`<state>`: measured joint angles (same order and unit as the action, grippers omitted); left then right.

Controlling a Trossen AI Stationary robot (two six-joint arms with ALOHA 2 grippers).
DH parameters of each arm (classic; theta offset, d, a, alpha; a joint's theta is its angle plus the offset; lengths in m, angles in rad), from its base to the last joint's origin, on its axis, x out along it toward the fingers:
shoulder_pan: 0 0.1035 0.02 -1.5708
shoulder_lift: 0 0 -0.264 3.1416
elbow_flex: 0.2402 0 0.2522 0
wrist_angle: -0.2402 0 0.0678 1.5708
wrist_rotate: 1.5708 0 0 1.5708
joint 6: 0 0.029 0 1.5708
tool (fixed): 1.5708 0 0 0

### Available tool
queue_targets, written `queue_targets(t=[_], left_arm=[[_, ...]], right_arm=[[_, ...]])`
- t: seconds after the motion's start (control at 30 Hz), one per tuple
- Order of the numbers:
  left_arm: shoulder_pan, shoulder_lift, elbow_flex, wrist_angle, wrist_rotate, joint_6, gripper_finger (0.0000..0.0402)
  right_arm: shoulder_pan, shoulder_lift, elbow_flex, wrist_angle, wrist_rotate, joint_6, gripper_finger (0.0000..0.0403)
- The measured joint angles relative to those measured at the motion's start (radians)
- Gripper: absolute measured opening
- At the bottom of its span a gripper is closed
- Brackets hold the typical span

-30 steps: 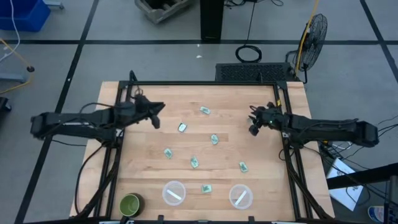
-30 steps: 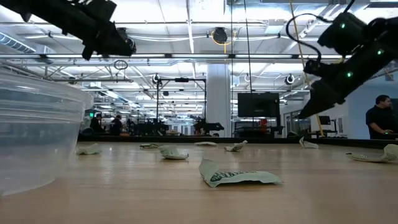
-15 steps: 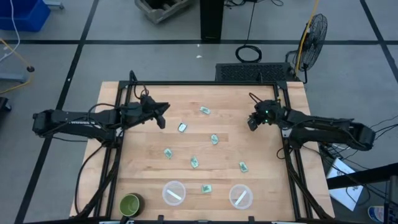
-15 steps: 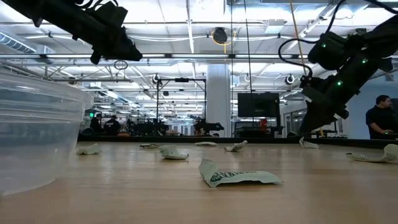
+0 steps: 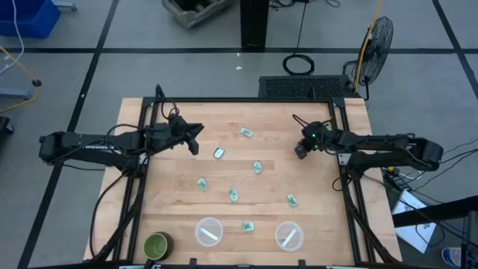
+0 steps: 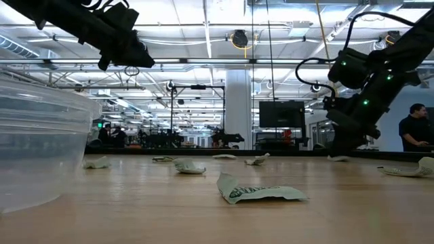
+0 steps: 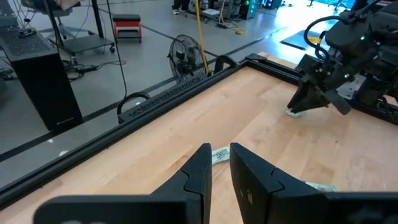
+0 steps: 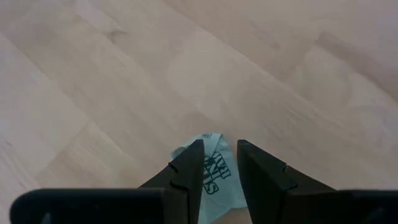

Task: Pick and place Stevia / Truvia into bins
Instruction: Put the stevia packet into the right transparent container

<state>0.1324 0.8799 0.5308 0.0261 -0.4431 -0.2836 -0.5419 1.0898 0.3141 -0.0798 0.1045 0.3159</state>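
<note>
Spanning most of the high view, the wooden table point(image 5: 246, 168) carries two translucent bins point(image 5: 209, 231) point(image 5: 289, 235) at its near edge, each with a thin white strip inside, and a green cup point(image 5: 156, 244) at the near left corner. Stevia packets point(image 5: 236, 179) lie scattered mid-table. The right gripper point(image 8: 217, 163) is down at the table, fingers narrowly parted astride one packet point(image 8: 214, 174); the left gripper point(image 7: 219, 160) hovers, fingers nearly together, empty.

Eight packets point(image 5: 246, 133), two bins point(image 5: 208, 231).
</note>
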Motion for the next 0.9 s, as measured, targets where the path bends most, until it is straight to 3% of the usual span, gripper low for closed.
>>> queue_targets(t=[0.23,0.5,0.73,0.9], left_arm=[[0.0,0.0,0.0,0.0,0.0,0.0,0.0063],[0.0,0.0,0.0,-0.001,-0.001,0.0,0.0063],[0.0,0.0,0.0,-0.022,-0.001,-0.008,0.0063],[0.0,0.0,0.0,-0.036,-0.001,-0.011,0.0063]], right_arm=[[0.0,0.047,-0.008,0.043,0.001,-0.017,0.0078],[0.0,0.058,-0.138,0.316,0.009,-0.07,0.0006],[0.042,-0.062,-0.134,0.365,-0.085,-0.067,0.0002],[0.18,-0.2,-0.066,0.367,-0.189,-0.055,0.0001]])
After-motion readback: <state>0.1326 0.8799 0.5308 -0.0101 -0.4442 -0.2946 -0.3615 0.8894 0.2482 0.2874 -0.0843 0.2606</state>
